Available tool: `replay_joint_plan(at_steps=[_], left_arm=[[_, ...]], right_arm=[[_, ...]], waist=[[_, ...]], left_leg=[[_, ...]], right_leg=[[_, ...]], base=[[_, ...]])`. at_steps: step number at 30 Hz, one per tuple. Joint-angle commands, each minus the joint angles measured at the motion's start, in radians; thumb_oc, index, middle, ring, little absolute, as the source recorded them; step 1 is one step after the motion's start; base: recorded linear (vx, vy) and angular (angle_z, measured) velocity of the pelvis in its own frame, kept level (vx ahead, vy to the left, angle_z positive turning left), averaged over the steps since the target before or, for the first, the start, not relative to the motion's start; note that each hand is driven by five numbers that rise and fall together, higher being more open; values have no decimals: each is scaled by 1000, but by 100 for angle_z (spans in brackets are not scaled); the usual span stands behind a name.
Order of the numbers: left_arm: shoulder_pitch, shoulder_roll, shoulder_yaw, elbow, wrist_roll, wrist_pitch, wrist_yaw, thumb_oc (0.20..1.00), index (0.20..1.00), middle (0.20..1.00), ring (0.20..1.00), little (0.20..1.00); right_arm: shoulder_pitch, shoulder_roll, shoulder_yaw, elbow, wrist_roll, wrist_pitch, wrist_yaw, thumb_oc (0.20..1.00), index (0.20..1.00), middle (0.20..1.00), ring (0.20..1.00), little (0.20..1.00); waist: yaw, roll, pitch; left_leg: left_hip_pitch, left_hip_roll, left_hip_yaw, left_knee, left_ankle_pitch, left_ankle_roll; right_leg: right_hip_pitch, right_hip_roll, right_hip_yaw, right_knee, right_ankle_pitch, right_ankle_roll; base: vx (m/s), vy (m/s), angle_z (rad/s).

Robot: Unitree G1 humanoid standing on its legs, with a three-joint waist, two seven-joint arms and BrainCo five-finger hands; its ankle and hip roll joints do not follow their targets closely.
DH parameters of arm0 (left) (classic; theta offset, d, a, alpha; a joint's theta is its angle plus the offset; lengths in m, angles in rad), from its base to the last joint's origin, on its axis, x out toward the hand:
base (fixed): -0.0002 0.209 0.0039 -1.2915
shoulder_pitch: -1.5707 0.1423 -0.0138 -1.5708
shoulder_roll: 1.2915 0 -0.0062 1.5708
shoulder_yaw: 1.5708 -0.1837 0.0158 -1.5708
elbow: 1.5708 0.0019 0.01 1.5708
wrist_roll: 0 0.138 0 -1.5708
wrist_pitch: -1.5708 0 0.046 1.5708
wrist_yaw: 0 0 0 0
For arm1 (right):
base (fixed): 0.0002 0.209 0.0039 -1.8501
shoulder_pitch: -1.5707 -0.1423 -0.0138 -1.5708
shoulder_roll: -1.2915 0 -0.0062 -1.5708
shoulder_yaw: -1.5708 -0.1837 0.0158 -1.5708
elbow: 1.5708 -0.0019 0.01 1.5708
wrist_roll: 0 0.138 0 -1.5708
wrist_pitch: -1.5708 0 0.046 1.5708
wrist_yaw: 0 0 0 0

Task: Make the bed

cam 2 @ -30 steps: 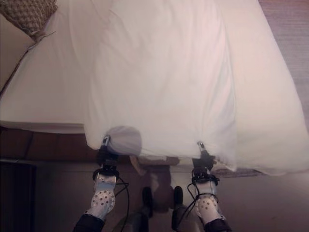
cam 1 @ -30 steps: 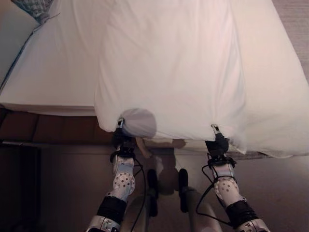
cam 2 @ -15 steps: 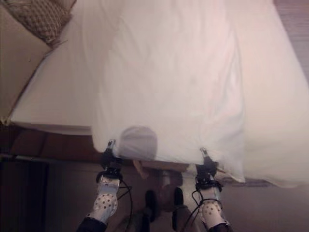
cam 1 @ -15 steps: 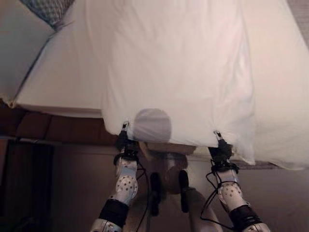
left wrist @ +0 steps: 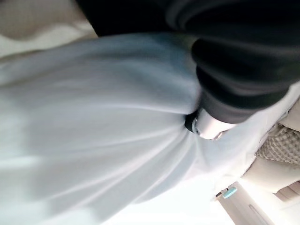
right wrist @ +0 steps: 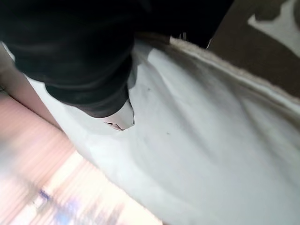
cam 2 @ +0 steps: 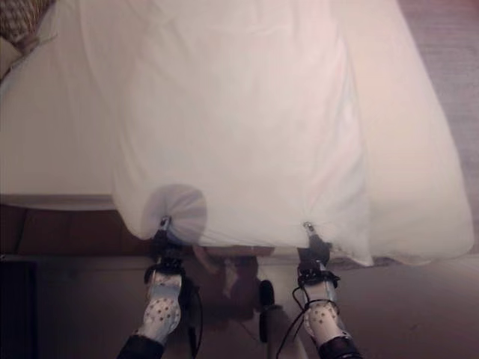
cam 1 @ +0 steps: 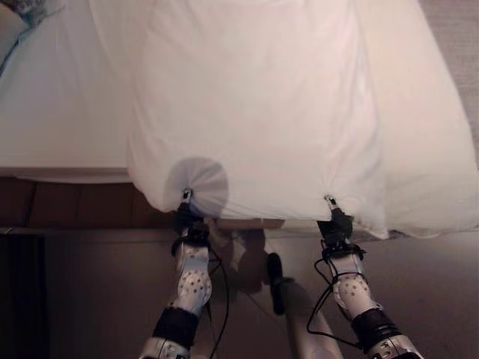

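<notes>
Both hands were at the long side of the bed (cam 1: 52, 112), each one gripping the near edge of the white duvet (cam 1: 254, 97). The left hand (cam 1: 185, 215) had its fingers bunched into the hem, and you could see the cloth gathering into a round puckered patch right where it pinched, with creases fanning out from that spot. In the left wrist view the fabric was pulled into folds that all ran toward the silver fingertip (left wrist: 206, 127) poking out from under the dark cover, so it was clamped on the cloth. The right hand (cam 1: 333, 221) did the same thing further along the same edge, fingers closed on the hem, and the right wrist view had the duvet draped right past its fingertip (right wrist: 123, 118). The duvet ran from the two hands across the middle of the bed, lying over the white sheet, with its near edge hanging just past the mattress side above the brown floor (cam 1: 90, 292). Its right side spilled toward the carpeted strip. A patterned pillow (cam 2: 19, 19) sat in the far left corner of the bed, well apart from the duvet edge.
</notes>
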Motion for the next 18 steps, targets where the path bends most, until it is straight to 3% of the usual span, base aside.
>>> replay_joint_plan(at_steps=[1,4,5,7,11,14,18], left_arm=[[47,138,125,-84,79,-116,36,200,200,200,200,200],[8,117,137,-17,100,-131,77,200,200,200,200,200],[6,116,139,-16,100,-131,78,200,200,200,200,200],[-3,109,148,27,114,-127,95,200,200,200,200,200],[-26,83,162,145,100,-125,112,200,200,200,200,200],[-48,42,203,252,55,-138,133,200,200,200,200,200],[-93,12,227,445,41,-101,153,200,200,200,200,200]], right_arm=[[-2,-23,-45,14,-20,-23,8,200,200,200,200,200],[-41,-18,6,107,-15,-3,33,200,200,200,200,200],[-43,-19,6,109,-14,-3,35,200,200,200,200,200],[-51,-4,30,136,-9,7,60,200,200,200,200,200],[-66,-17,85,213,-76,45,87,200,200,200,200,200],[-79,-19,102,300,-120,71,90,200,200,200,200,200],[-85,12,97,453,-130,93,66,200,200,200,200,200]], waist=[[49,-1,-48],[33,-5,-37],[32,-6,-36],[29,-5,-33],[29,8,-32],[35,21,-41],[21,41,-53]], left_leg=[[-15,-7,27,39,-61,22],[51,-78,52,-53,-42,34],[53,-80,53,-59,-37,34],[78,-97,53,-92,-27,40],[73,-101,66,-81,-37,50],[58,-98,77,-80,-26,40],[68,-92,75,-132,2,24]], right_leg=[[112,-76,-74,-313,267,10],[62,112,-59,-243,142,-33],[61,111,-58,-241,143,-33],[50,158,-25,-237,134,-44],[23,163,13,-212,138,-38],[22,151,-4,-230,162,-26],[38,151,-21,-269,169,-25]], base=[[63,519,-75],[54,401,-67],[90,263,-12],[64,122,15],[12,30,8],[-8,-43,-6],[3,-70,0]])
